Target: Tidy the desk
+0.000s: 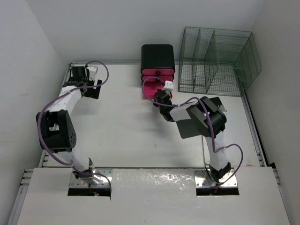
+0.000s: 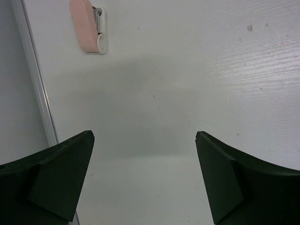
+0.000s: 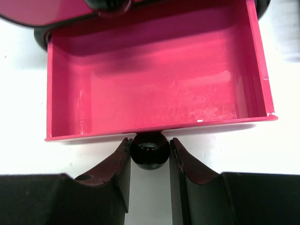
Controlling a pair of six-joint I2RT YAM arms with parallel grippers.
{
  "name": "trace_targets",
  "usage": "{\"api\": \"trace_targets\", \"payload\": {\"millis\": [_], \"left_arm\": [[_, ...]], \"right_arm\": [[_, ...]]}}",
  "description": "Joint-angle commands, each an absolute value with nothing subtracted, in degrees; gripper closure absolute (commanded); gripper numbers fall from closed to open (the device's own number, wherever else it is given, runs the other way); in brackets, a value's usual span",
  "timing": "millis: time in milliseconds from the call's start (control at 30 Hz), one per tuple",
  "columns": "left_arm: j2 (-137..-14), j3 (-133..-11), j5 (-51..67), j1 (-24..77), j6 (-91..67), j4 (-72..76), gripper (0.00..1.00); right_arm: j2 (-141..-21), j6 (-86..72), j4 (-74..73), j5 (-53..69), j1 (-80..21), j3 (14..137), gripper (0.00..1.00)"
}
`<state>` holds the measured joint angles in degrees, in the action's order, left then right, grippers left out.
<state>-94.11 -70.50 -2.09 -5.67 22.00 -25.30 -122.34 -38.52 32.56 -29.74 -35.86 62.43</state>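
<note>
From the top, I saw the white bench (image 1: 126,136) under both arms, a pink drawer box (image 1: 158,77) at its far edge. Left wrist: my left jaws stood wide apart above the bench, a small pink thing (image 2: 89,26) ahead. Right wrist: my right jaws squeezed the black knob (image 3: 150,150) of the open drawer (image 3: 154,79).

I think this is a robot lab: bare white walls (image 1: 33,47) box in a white desk (image 1: 126,140) with metal rails (image 1: 255,136).
</note>
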Motion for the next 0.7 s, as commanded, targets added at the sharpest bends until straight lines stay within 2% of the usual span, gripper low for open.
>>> {"api": "trace_targets", "payload": {"millis": [0, 67, 100, 200, 333, 433, 667], "left_arm": [[-95.4, -74.9, -2.2, -7.9, 22.2, -24.2, 0.11], [-97.9, -76.9, -2.5, -8.5, 22.3, -24.7, 0.11], [-99.0, -78.3, -2.8, -9.0, 22.4, -25.8, 0.11], [-104.0, -84.5, -3.6, -9.1, 22.5, -28.8, 0.09], [-111.7, -96.5, -4.6, -9.1, 21.8, -33.6, 0.07], [-117.8, -104.0, -4.9, -9.3, 20.6, -35.9, 0.07], [-134.5, -119.9, -8.7, -9.7, 17.3, -43.2, 0.06]], "right_arm": [[-119.8, -40.7, 28.7, -27.3, -37.1, 59.5, 0.93], [-119.3, -40.8, 27.2, -26.9, -37.1, 59.6, 0.82], [-118.5, -40.8, 25.9, -26.3, -37.0, 59.9, 0.66], [-116.0, -39.6, 23.8, -24.6, -37.0, 58.7, 0.50], [-113.2, -38.7, 26.6, -23.2, -37.1, 53.9, 0.39], [-111.6, -37.1, 25.5, -22.0, -37.0, 53.4, 0.35], [-108.6, -35.9, 25.0, -17.9, -37.0, 50.6, 0.34]]}}
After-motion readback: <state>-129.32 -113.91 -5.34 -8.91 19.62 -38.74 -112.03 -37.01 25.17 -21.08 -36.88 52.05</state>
